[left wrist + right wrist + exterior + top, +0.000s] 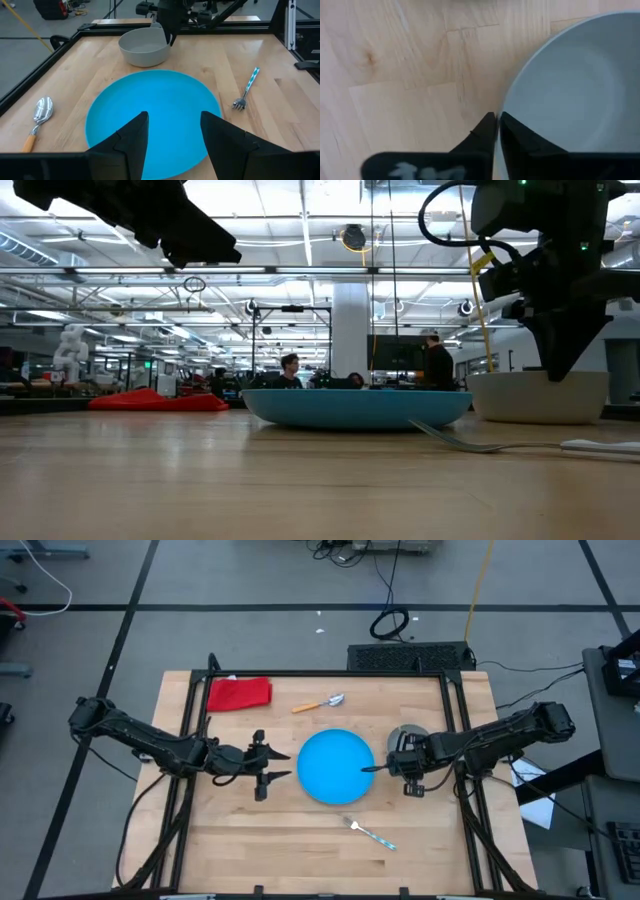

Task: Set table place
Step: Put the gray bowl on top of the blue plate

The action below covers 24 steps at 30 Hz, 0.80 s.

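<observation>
Right gripper (496,131) sits low at the near rim of the grey bowl (144,46), fingers pinched together on the wall, one inside and one outside as far as the wrist view shows; likely a rim grasp for moving the bowl onto the blue plate (335,767). The bowl stands on the table (300,850) just beside the plate, on the right arm's side.

Left gripper (262,767) hovers just off the plate's opposite edge, fingers spread, holding nothing.

Spoon (320,704) lies beyond the plate, fork (371,833) before it; both untouched, apart from both grippers.
</observation>
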Motion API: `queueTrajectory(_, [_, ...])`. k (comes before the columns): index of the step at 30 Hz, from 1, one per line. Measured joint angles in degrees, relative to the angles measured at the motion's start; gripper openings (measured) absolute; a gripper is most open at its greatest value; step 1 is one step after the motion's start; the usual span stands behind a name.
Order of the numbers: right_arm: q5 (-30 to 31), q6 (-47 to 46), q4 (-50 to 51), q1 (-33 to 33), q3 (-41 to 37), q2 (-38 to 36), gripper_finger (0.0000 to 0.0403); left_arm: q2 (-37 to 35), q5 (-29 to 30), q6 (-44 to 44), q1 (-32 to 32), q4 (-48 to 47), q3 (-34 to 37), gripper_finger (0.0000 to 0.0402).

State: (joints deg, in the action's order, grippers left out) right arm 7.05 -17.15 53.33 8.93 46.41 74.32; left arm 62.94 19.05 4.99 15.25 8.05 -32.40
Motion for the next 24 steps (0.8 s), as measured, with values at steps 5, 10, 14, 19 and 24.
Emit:
queueTrajectory(5, [-0.09, -0.17, -0.01, 0.0, 0.0, 0.01, 0.0004, 0.0, -0.02, 0.0, 0.0, -0.01, 0.0, 0.0186])
queueTrajectory(10, [-0.09, -0.15, 0.02, 0.12, 0.0, 0.0, 0.0002, 0.0, -0.02, -0.01, 0.0, -0.02, 0.0, 0.0186])
queueTrajectory(14, [-0.11, -0.1, 0.84, 0.2, 0.57, 0.02, 0.0001, 0.0, -0.02, -0.02, 0.0, -0.02, 0.0, 0.0186])
queueTrajectory(19, [0.15, -0.14, 4.61, 0.2, 4.9, 0.02, 0.0001, 0.0, 0.02, -0.04, 0.0, -0.02, 0.0, 0.0186])
queueTrajectory(24, [0.44, -0.12, 9.21, 0.24, 11.21, 0.02, 0.0001, 0.0, 0.04, -0.12, 0.0, -0.02, 0.0, 0.0186])
